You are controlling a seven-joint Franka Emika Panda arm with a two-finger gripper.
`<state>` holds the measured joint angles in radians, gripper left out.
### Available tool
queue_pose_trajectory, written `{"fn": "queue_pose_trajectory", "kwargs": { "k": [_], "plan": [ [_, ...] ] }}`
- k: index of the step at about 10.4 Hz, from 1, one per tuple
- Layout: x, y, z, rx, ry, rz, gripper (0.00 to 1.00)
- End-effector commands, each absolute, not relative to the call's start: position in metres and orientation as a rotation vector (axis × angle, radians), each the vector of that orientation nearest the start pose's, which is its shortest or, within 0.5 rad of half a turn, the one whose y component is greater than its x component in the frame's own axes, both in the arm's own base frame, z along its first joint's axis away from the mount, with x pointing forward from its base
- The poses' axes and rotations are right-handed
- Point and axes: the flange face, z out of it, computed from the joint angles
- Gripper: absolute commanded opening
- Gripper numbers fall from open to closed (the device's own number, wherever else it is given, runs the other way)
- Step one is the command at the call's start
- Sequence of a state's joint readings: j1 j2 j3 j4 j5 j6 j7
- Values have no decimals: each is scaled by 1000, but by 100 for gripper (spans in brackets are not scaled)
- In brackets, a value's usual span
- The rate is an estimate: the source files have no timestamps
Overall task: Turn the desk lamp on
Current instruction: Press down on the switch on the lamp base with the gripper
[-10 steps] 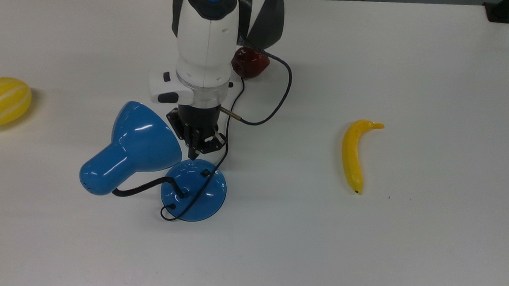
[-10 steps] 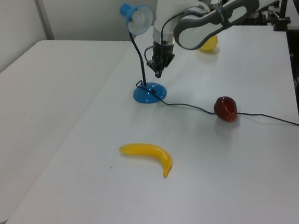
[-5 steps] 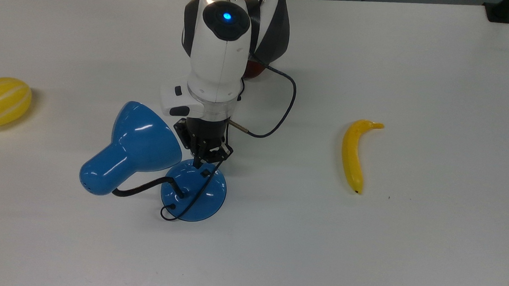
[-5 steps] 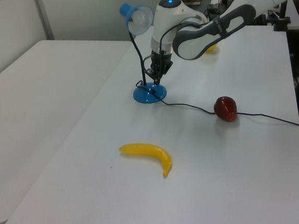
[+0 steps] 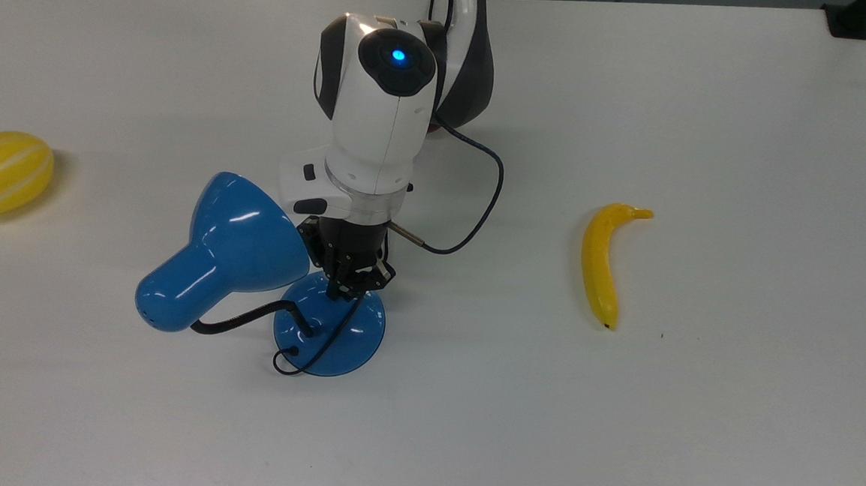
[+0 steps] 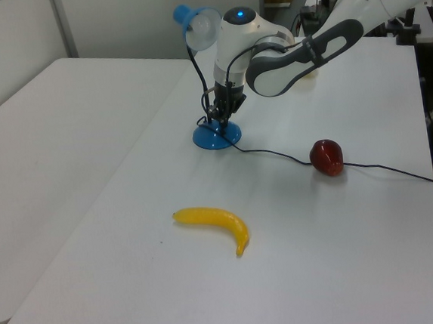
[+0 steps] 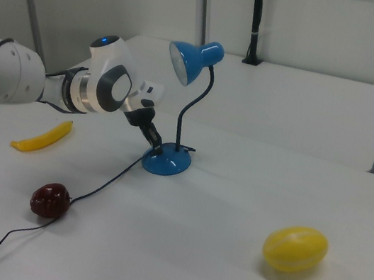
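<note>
Left of centre in the top view, the gripper (image 5: 345,292), fingers pinched together and empty, has come down onto the desk lamp (image 5: 251,269)'s blue base, apparently pressing its switch.

A glossy blue desk lamp (image 5: 233,253) stands upright on its round domed base (image 5: 330,334), directly beneath the gripper's fingertips (image 5: 345,292), which meet the dome's top. Its black bendy neck rises beside the fingers to a bell-shaped shade above them; a black cord trails away.
</note>
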<state>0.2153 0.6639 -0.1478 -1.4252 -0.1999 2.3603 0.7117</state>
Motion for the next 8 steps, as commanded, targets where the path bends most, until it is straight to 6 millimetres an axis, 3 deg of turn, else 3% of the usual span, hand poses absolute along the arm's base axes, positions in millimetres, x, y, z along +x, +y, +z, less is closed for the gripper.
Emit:
{"fn": "queue_pose_trajectory", "kwargs": {
  "k": [1,8],
  "plan": [
    [749,78,342,-3115,765,-616,0],
    [746,82,349,-3110,760,-606,0]
  ]
}}
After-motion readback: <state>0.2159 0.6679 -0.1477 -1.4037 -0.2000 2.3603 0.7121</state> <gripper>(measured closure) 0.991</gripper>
